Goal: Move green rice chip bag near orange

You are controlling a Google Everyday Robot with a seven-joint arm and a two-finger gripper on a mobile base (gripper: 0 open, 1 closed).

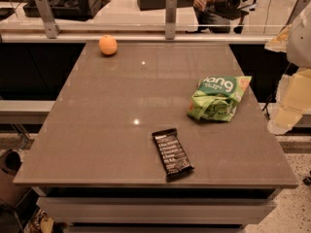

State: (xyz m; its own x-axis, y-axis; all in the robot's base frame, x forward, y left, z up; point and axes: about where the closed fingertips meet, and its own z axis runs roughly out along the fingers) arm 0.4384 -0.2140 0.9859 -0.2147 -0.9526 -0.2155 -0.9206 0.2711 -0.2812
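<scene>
Tool [291, 98] hangs at the frame's right edge, grip I cannot tell; I'd pinch the green rice chip bag [218, 98] mid-crumple, then carry it toward the orange [108, 45] upper left.

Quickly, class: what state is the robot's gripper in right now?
Gripper: beyond the right edge of the table, apart from the green rice chip bag; open or closed cannot be told.
</scene>
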